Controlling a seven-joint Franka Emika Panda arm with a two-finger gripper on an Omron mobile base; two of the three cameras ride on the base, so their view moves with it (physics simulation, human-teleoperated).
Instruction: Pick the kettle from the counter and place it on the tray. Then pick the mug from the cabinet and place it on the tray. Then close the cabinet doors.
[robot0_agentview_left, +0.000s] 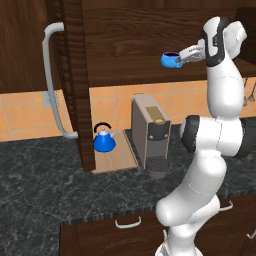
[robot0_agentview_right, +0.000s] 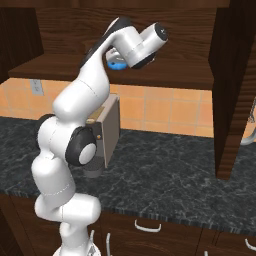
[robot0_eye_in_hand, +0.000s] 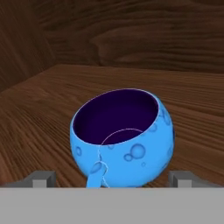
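The blue mug (robot0_eye_in_hand: 124, 140) stands upright on the wooden shelf (robot0_eye_in_hand: 39, 109) inside the cabinet (robot0_agentview_left: 145, 35), its handle facing the hand. My gripper (robot0_eye_in_hand: 113, 179) is open at the mug, one fingertip (robot0_eye_in_hand: 43, 178) off each side with a small gap. From the left base view the gripper (robot0_agentview_left: 184, 56) reaches the mug (robot0_agentview_left: 171, 60) from the right. In the right base view the arm hides most of the mug (robot0_agentview_right: 116, 63). The blue kettle (robot0_agentview_left: 104, 140) sits on the tan tray (robot0_agentview_left: 122, 156) on the dark counter (robot0_agentview_left: 40, 170). Both cabinet doors stand open, left (robot0_agentview_left: 75, 85) and right (robot0_agentview_right: 232, 90).
A grey coffee machine (robot0_agentview_left: 150, 135) stands on the counter just right of the tray, below the shelf. The left door's long silver handle (robot0_agentview_left: 51, 75) juts out toward the room. Drawer fronts with small handles run under the counter edge.
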